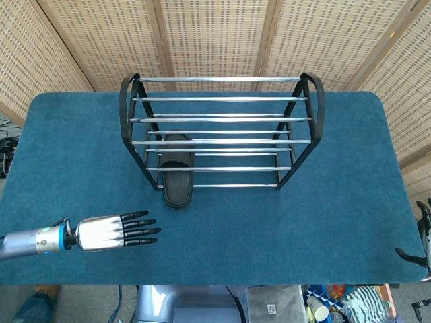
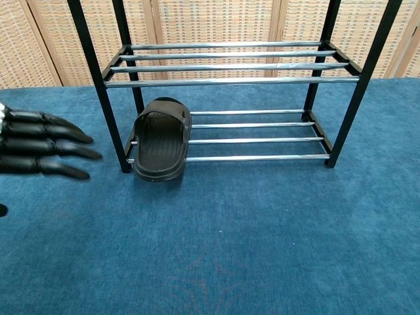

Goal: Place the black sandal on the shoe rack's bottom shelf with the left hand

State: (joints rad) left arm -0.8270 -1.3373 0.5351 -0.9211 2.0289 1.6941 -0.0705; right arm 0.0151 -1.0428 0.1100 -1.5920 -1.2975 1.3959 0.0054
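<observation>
The black sandal (image 1: 177,171) (image 2: 161,138) lies on the bottom shelf of the shoe rack (image 1: 222,120) (image 2: 262,140), at its left end, its heel sticking out over the front rail toward me. My left hand (image 1: 116,231) (image 2: 41,144) hovers over the blue table in front and to the left of the rack, fingers straight and spread, holding nothing and well apart from the sandal. At the far right edge of the head view, only a dark sliver of the right hand (image 1: 421,249) shows, too little to read.
The rack's black side frames (image 2: 98,85) and silver rails stand at the table's middle back. A wicker screen (image 1: 215,33) closes off the rear. Blue cloth (image 1: 283,229) covers the table in front of the rack.
</observation>
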